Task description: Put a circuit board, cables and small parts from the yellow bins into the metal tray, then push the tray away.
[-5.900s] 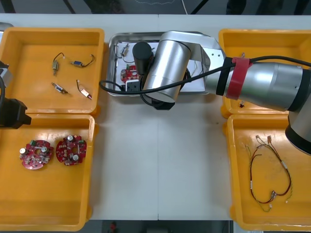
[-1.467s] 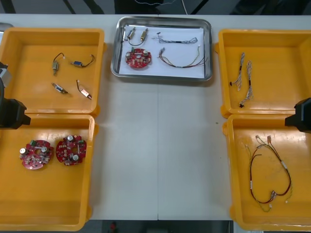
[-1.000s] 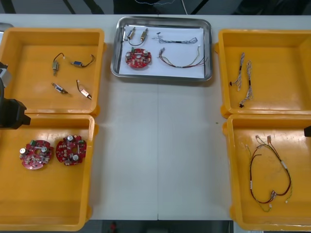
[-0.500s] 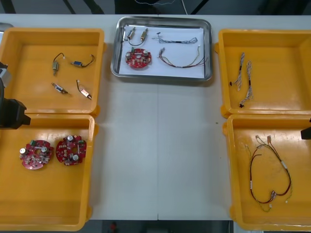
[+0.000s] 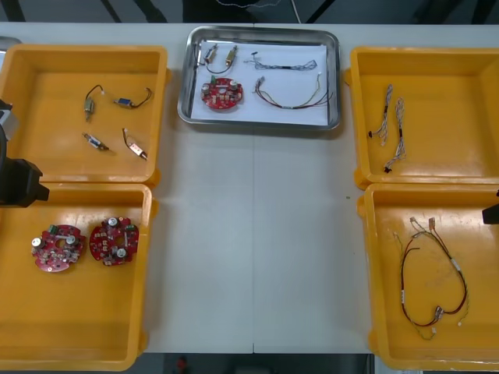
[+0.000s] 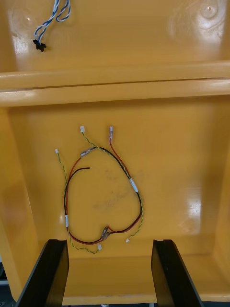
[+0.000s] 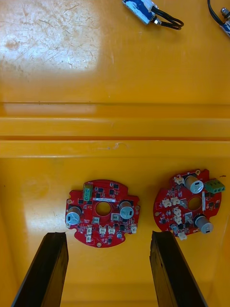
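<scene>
Sitting at the middle of the table's (image 5: 257,249) far edge, the metal tray (image 5: 184,78) holds a round red circuit board (image 5: 222,93) toward its near-left corner. Two small metal parts (image 5: 221,54) lie in its far-left corner, and two cables (image 5: 290,98) lie on the white inside to the right of these, one along the far side and one nearer. Both grippers are well apart from the tray. The left gripper (image 7: 108,271) hangs with its fingers spread and nothing between them over the near-left yellow bin (image 5: 78,327), where two spare boards (image 5: 56,248) lie side by side across the middle of that bin. The right gripper (image 6: 110,273), likewise spread and empty, hangs over the near-right bin (image 5: 390,312), above a looped red and yellow cable (image 5: 433,280). The far-left bin (image 5: 47,78) carries small parts with black leads (image 5: 117,100). The far-right bin (image 5: 452,101) holds twisted blue and white cables (image 5: 392,125).
</scene>
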